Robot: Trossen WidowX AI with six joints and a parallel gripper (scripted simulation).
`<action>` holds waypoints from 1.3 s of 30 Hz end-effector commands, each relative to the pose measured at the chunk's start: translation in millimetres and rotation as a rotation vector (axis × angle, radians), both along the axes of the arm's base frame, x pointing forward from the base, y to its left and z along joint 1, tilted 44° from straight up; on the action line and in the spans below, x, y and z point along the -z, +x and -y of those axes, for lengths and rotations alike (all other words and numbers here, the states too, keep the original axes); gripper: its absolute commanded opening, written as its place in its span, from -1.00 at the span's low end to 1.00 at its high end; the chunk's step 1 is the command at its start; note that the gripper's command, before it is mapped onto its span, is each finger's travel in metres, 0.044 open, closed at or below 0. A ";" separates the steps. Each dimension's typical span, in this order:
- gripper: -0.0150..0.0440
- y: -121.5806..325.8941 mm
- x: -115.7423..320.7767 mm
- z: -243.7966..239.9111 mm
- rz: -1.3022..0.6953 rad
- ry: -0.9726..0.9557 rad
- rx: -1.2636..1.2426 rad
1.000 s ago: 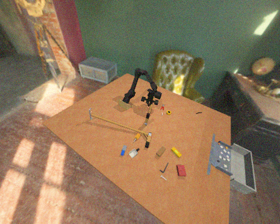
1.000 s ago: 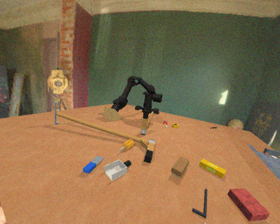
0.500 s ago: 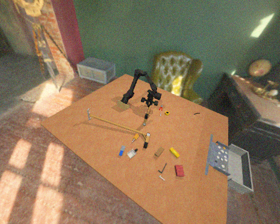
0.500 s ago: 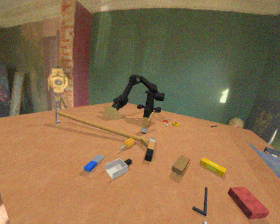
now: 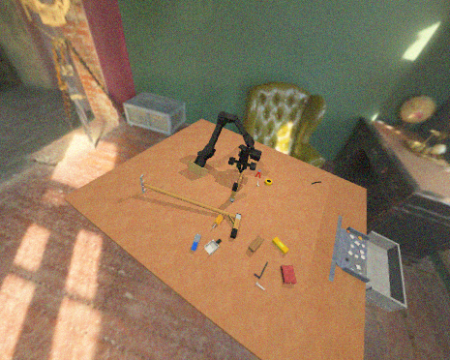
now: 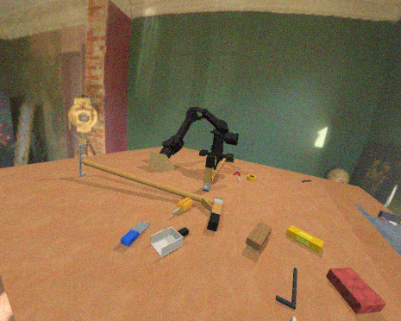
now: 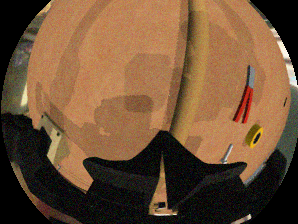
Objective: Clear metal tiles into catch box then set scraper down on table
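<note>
The long scraper lies on the table, its long wooden pole (image 5: 188, 198) (image 6: 141, 181) running from an upright grey blade (image 5: 142, 184) (image 6: 80, 160) at the left to a wood-and-black grip (image 5: 236, 225) (image 6: 216, 212) near the middle. My gripper (image 5: 241, 170) (image 6: 216, 164) (image 7: 162, 133) is shut, fingertips together, with nothing seen between them. It is low over a second, shorter wooden-handled tool (image 5: 233, 194) (image 6: 208, 175) (image 7: 193, 65); its far end is hidden. Several pale tiles (image 5: 357, 253) lie scattered on the steel plate (image 5: 344, 248) at the far right, beside the catch box (image 5: 383, 297).
Red pliers (image 5: 258, 174) (image 7: 243, 105) and a yellow tape (image 5: 268, 182) (image 7: 255, 136) lie right of the gripper. An orange screwdriver (image 5: 219, 221) (image 6: 184, 204), grey tray (image 6: 167, 242), wooden block (image 6: 259, 236), yellow level (image 6: 305, 239) and red block (image 6: 354, 290) lie toward the front.
</note>
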State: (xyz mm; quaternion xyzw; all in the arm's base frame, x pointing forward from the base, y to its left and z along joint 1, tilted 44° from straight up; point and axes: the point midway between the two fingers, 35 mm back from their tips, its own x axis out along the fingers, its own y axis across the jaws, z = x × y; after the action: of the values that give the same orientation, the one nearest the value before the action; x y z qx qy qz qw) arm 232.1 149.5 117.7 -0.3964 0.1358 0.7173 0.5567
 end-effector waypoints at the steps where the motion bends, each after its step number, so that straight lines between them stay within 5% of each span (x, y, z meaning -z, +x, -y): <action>1: -0.49 5.4 0.6 -2.7 -0.007 0.001 0.001; 39: -0.49 39.2 -5.6 -18.0 -0.005 0.003 0.000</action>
State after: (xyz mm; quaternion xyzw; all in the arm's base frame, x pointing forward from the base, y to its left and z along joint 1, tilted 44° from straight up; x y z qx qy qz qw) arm 267.5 163.0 125.1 -0.3980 0.1359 0.7151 0.5583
